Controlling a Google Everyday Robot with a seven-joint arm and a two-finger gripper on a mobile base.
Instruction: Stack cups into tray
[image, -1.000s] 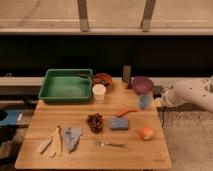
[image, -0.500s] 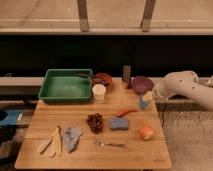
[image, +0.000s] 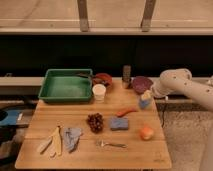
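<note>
Camera view is showing you the end effector hanging just above the light blue cup at the right side of the counter, and its fingers are standing wide. The white cup is standing well apart from it, just beside the green tray, which is lying at the back left corner.

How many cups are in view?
2: the white cup right of the green tray; the light blue cup in front of the purple bowl, with the end effector at it.
</note>
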